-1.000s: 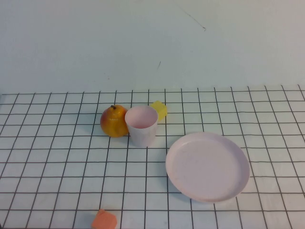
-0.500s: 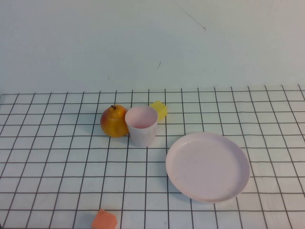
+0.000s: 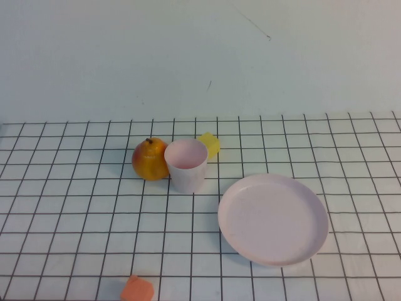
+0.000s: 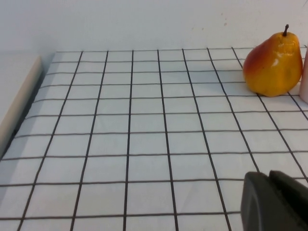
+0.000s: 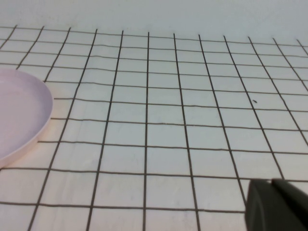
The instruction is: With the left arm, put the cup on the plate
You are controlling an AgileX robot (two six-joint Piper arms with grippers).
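From the high camera, the cup [image 3: 186, 165] stood upright on the gridded counter [image 3: 75, 219], its open mouth facing up. A yellow-red pear [image 3: 149, 159] sat just to the cup's left, touching it or very nearly so. Behind the cup, toward the wall, a small yellow block [image 3: 210, 144] peeked out past its right rim. The plate [image 3: 273, 219] lay flat on the counter to the right of the cup and nearer the camera, apart from it, with nothing on it. At the near edge an orange piece [image 3: 136, 290] lay partly cut off; its kind could not be told. Neither arm appeared in this view.

In the left wrist view, the pear [image 4: 273, 66] stood upright on the counter [image 4: 130, 144], stem up, and a pale pink sliver at the picture's edge beside it was probably the cup [image 4: 304, 77]. Only a dark corner of the left gripper [image 4: 272, 202] showed, well above bare counter and well short of the pear; whether its fingers were apart or together could not be told.

In the right wrist view, a curved part of the plate [image 5: 21, 118] rested on the counter [image 5: 168, 120]. A dark corner of the right gripper [image 5: 274, 204] showed over bare grid, well apart from the plate, and its finger state could not be told either.
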